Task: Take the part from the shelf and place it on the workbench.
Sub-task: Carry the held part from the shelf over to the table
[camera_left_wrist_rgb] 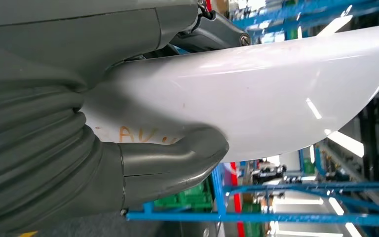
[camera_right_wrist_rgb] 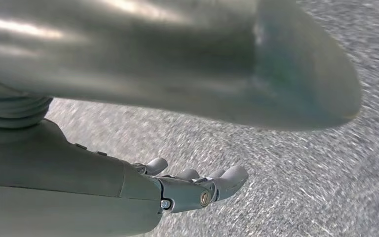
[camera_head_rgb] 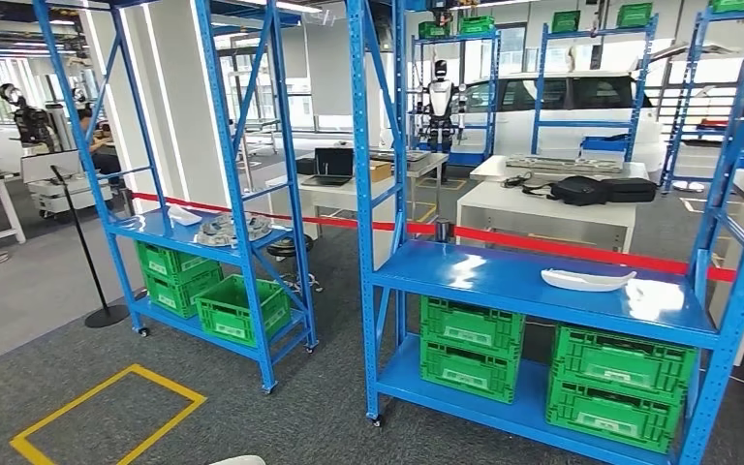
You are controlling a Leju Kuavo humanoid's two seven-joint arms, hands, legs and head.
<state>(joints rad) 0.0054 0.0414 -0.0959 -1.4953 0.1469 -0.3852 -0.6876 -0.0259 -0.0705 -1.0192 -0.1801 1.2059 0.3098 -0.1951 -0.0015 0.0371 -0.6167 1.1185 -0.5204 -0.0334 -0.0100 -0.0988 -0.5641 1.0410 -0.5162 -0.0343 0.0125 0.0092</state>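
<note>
My left hand (camera_left_wrist_rgb: pixel 54 148) grips a glossy white curved part (camera_left_wrist_rgb: pixel 276 84), thumb pressed on its face and darker fingers over its far edge. Faint orange writing shows on the part near the thumb. A sliver of that white part (camera_head_rgb: pixel 237 460) peeks in at the lower edge of the head view. My right hand (camera_right_wrist_rgb: pixel 128 187) hangs over grey carpet with its fingers spread away from the thumb and nothing in it. A similar white part (camera_head_rgb: pixel 586 280) lies on the middle level of the right blue shelf (camera_head_rgb: pixel 504 276).
A second blue shelf (camera_head_rgb: pixel 170 231) on the left carries a small white part (camera_head_rgb: pixel 184 215) and several grey pieces (camera_head_rgb: pixel 232 230). Green crates (camera_head_rgb: pixel 470 344) fill the lower levels. Red barrier tape (camera_head_rgb: pixel 542 244) runs behind the shelves, with white tables (camera_head_rgb: pixel 542 205) beyond. A yellow square (camera_head_rgb: pixel 107 412) marks the floor.
</note>
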